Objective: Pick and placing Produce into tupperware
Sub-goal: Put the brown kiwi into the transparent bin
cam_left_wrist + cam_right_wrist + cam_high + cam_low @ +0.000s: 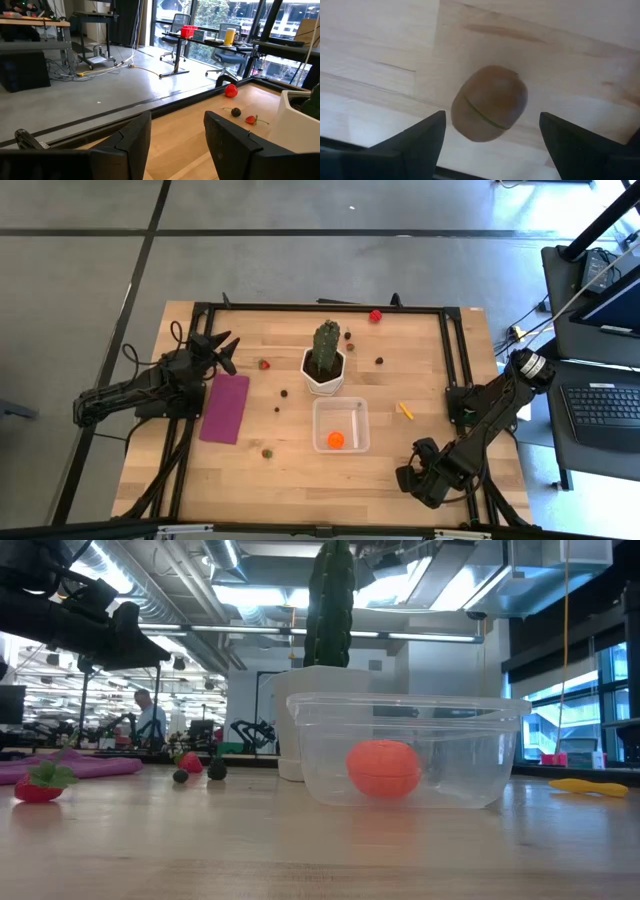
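The clear square tupperware [340,412] [470,755] sits near the table's middle with one orange produce piece [335,440] [383,768] on its floor. Other tiny pieces lie scattered on the wood: a strawberry [264,364] [251,119], a red one [375,315] [230,90], dark ones [379,361] [283,392], and a yellow one [406,410]. My right gripper [412,477] [492,117] is open near the table's near right corner, pointing down, its fingers standing on either side of a brown egg-shaped piece [489,103] without touching it. My left gripper [228,345] [177,145] is open at the table's left side.
A green cactus [326,340] in a white pot [325,380] stands just beyond the tupperware. A flat magenta rectangle [225,408] lies beside the left arm. A black frame [320,307] runs along the table's edges. Bare wood lies along the table's near edge.
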